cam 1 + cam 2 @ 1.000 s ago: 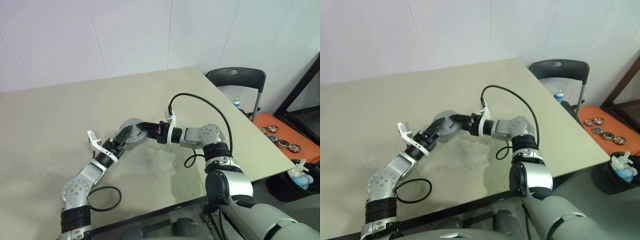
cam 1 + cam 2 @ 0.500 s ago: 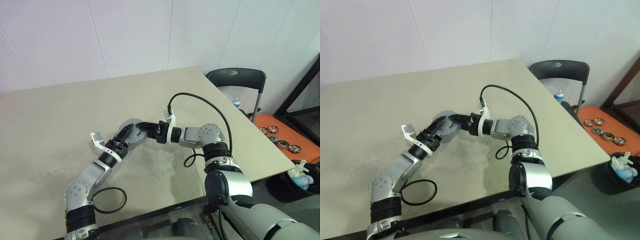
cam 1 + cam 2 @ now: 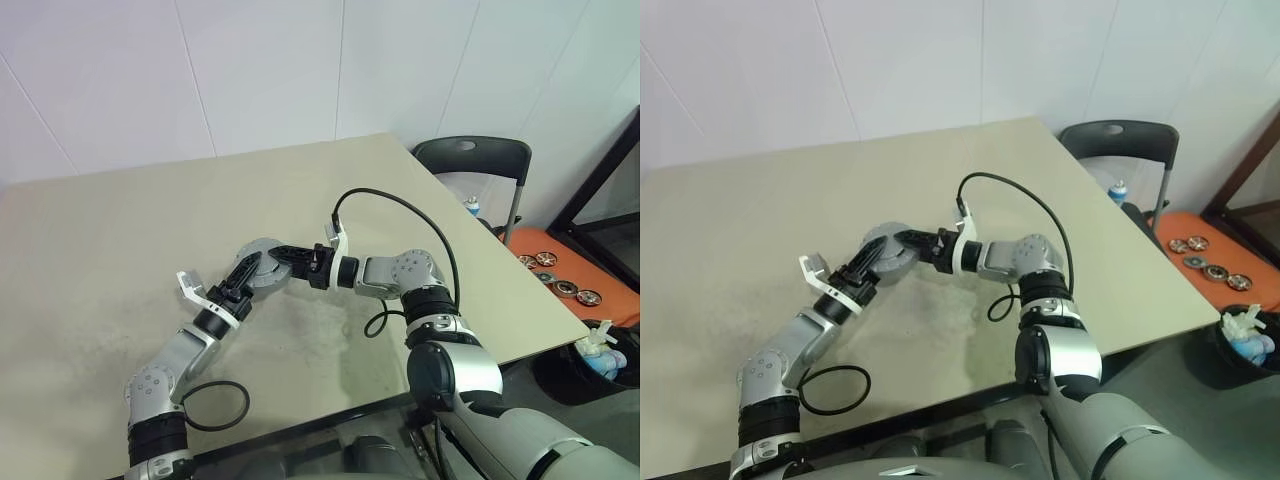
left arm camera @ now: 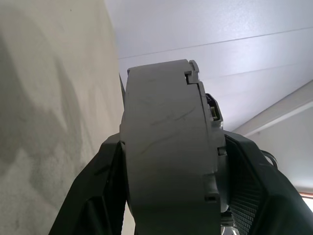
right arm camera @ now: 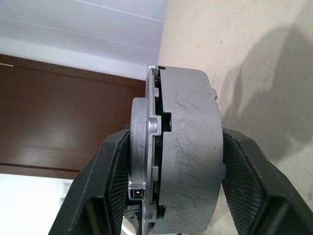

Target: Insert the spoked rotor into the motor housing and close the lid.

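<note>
Over the beige desk (image 3: 120,230), the left end effector (image 3: 240,277) now has its two black fingers (image 4: 100,196) closed against the flat faces of the motor housing (image 3: 262,264), gripping it. A second ago they stood wider around the grey case; the wrist has also rolled a little and the arm's elbow has shifted slightly. In the left wrist view the plain grey curved rim sits squarely between the pads.

From the other side, the right end effector (image 3: 290,262) grips the same case, holding exactly as it did a second ago. Its wrist view shows the housing edge-on, with the lid (image 5: 139,161) lying against the body but a narrow dark seam showing between them, so I judge it nearly shut rather than fully seated. The spoked rotor I cannot see; presumably it is already inside.

With both end effectors now clamping the case just above the desk, a squeeze to close the lid looks like the step in hand.

Far right, a dark chair (image 3: 470,160) stands beyond the desk corner.
</note>
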Available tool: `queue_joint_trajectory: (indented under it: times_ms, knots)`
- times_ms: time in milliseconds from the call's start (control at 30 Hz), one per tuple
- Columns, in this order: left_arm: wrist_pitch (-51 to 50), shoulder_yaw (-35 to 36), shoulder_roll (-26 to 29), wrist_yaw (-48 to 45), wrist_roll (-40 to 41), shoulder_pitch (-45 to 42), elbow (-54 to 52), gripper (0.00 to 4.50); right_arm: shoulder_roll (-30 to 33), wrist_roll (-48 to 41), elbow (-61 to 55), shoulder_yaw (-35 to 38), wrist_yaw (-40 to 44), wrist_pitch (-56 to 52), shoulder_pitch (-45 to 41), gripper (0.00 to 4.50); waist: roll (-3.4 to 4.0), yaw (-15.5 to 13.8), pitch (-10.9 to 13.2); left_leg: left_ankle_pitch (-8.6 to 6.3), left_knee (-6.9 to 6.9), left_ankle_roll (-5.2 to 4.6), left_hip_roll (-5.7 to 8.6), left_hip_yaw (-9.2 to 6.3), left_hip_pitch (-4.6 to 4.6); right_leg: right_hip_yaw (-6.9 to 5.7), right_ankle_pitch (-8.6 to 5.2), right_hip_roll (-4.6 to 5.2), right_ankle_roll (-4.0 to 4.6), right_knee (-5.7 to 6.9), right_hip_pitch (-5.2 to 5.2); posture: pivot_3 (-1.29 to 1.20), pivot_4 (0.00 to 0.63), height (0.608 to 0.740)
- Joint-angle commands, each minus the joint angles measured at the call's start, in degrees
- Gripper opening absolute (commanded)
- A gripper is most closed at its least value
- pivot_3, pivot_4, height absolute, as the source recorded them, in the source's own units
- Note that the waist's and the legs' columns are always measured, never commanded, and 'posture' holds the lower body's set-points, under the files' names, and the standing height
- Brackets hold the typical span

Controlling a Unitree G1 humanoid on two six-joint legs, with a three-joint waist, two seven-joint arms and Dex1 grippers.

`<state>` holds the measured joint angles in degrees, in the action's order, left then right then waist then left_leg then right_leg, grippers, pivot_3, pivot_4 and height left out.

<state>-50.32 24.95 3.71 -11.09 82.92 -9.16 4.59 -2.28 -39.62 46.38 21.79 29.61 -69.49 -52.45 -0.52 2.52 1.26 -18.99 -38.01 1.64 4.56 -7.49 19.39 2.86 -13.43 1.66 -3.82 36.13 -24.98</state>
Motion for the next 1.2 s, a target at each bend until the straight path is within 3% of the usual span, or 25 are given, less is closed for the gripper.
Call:
queue_joint_trajectory:
  times_ms: [33,200,400,567,933,1200]
  knots:
    - [0.32,-0.51,0.55,-0.50,0.31,-1.92,-1.77,2.40,-0.37,0.21,-0.69,-0.80,-0.34,0.71,-1.39,2.39,0.00,0.00,0.00,0.00,0.00,0.00,0.00,0.00,0.00,0.00,0.00,0.00,0.00,0.00,0.00,0.00,0.000,0.740]
    - [0.82,-0.54,-0.28,0.40,1.78,-2.16,-4.13,2.40,-0.27,0.03,0.09,-0.28,-0.34,1.35,-1.82,2.39,0.00,-0.01,0.00,0.00,-0.01,0.00,0.00,0.00,0.00,0.00,0.00,0.00,0.00,0.01,0.00,0.00,0.000,0.740]
    - [0.77,-1.56,-0.83,3.42,1.98,-1.54,-6.67,2.40,-0.54,3.03,-4.95,-6.94,3.64,4.92,0.79,2.39,-0.01,-0.01,-0.01,0.00,-0.01,0.00,0.00,0.00,0.00,0.00,0.00,0.00,0.00,0.01,0.00,0.00,0.000,0.740]
    - [1.17,-1.98,-1.19,6.30,3.24,-1.49,-8.91,2.40,-0.93,1.71,-5.79,-7.34,4.07,2.49,1.25,3.99,-0.04,-0.04,-0.02,0.00,-0.02,0.00,0.00,0.00,0.00,0.00,0.00,0.00,0.00,0.02,0.00,0.00,0.000,0.740]
    - [3.15,-1.52,-0.40,8.36,3.22,-2.01,-9.75,2.40,0.50,3.36,-1.52,-6.08,2.52,5.48,0.72,3.99,-0.05,-0.05,-0.03,0.00,-0.03,0.01,0.00,0.00,0.00,0.00,0.01,-0.01,0.01,0.02,0.00,0.00,0.000,0.740]
    - [6.51,3.46,4.75,7.99,4.49,-2.82,-9.38,2.40,2.07,3.64,0.45,-6.48,5.23,6.81,0.74,3.99,-0.06,0.00,-0.04,0.00,-0.02,0.01,-0.01,0.00,0.00,0.00,0.01,-0.02,0.01,0.02,-0.01,0.00,0.000,0.740]
